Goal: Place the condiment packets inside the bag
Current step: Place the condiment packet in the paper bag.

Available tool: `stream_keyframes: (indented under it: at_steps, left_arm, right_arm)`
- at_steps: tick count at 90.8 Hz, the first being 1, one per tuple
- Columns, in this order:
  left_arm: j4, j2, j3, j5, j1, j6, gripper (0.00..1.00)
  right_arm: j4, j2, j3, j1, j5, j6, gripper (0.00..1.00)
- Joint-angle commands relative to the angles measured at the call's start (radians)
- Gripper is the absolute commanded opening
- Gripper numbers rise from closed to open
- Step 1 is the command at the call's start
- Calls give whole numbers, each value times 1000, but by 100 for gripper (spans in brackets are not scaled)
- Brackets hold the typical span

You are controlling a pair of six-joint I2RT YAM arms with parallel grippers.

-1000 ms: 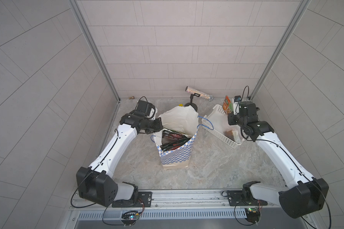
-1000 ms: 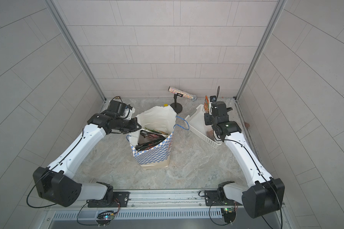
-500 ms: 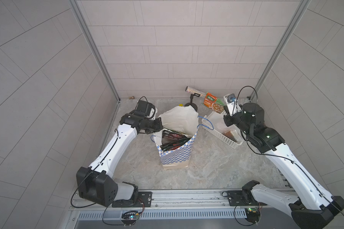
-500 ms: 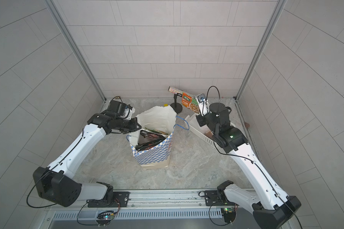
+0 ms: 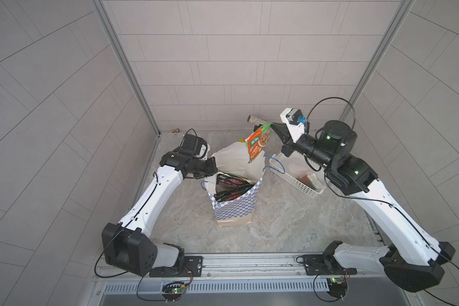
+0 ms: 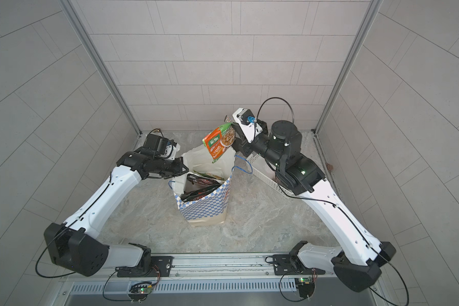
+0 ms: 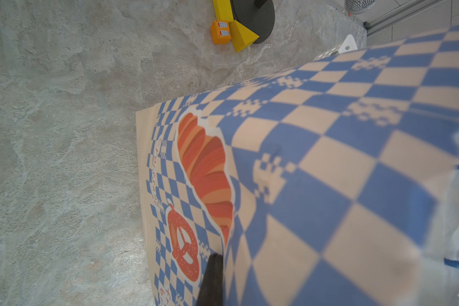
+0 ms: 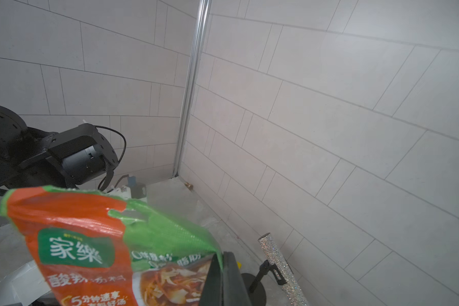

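The bag (image 5: 236, 209) (image 6: 204, 208), blue-and-white checkered, stands open mid-floor with several dark condiment packets (image 5: 229, 185) (image 6: 200, 185) inside. My left gripper (image 5: 213, 167) (image 6: 184, 167) is shut on the bag's left rim. In the left wrist view the gripper (image 7: 221, 258) shows one dark finger against the checkered wall (image 7: 329, 159). My right gripper (image 5: 274, 124) (image 6: 233, 123) (image 8: 221, 265) is shut on the top corner of an orange-and-green packet (image 5: 257, 143) (image 6: 219, 143) (image 8: 104, 251), which hangs over the bag's far rim.
A white perforated basket (image 5: 297, 184) (image 6: 263, 176) lies right of the bag under the right arm, with a brownish packet (image 5: 306, 180) inside. A glittery cylinder on a black stand (image 5: 257, 120) (image 8: 281, 267) is behind the bag. Yellow and orange blocks (image 7: 233, 31) sit by the stand.
My right arm has lifted the orange-and-green packet out of the basket and swung it left, up over the bag's opening. The left arm and the bag have not moved.
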Motion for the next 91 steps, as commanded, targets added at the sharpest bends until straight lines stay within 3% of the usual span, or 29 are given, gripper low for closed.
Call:
stream_keyframes:
  at_steps: [1,25,78,91]
  left_arm:
    - [-17,-9,6,22,-8,11,0]
    - [-17,-8,7,21,-8,15,0]
    - [-17,-3,7,22,-9,15,0]
    - [-16,2,8,26,-9,14,0]
  right_arm:
    - [17,72,25,4,-21,102,0]
    - [14,204,-13,13,-44,181,0]
    - [133,355,-157,14,203,137,0]
    - [129,336,-203,13,178,125,0]
